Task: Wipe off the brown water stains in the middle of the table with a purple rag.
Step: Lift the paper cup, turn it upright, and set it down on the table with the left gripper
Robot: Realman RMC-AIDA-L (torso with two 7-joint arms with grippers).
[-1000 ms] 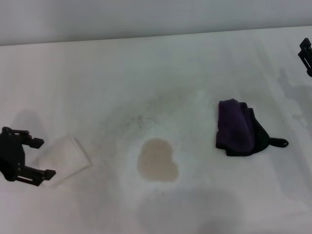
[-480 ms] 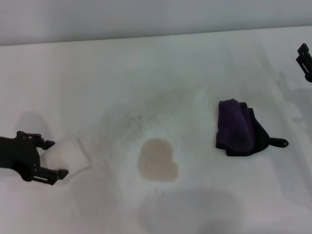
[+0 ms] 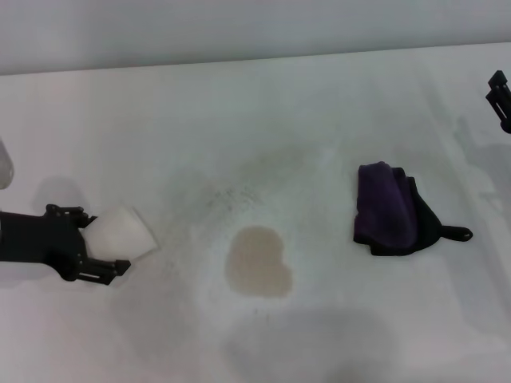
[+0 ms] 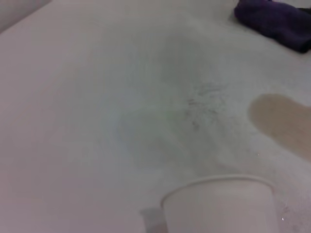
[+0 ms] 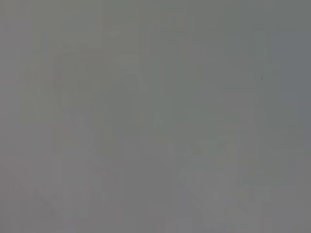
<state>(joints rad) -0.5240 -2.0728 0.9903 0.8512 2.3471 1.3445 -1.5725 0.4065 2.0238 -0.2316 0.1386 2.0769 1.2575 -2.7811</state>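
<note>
Left hand [image 3: 102, 243], at 9 o'clock of the brown water stains [image 3: 257, 262], is open around a white paper cup [image 3: 120, 231]. Purple rag [image 3: 389, 208] lies at 2 o'clock. Right hand [image 3: 500, 96]: cannot tell.

— What sort of place is this looking like?
— A bare test bench, perhaps a lab; nothing is marking it as a home or a kitchen.
— What is showing that?
— A wide white table [image 3: 263, 112] is filling the head view; a plain pale wall [image 3: 239, 28] is running behind it; no furnishings are appearing anywhere.
</note>
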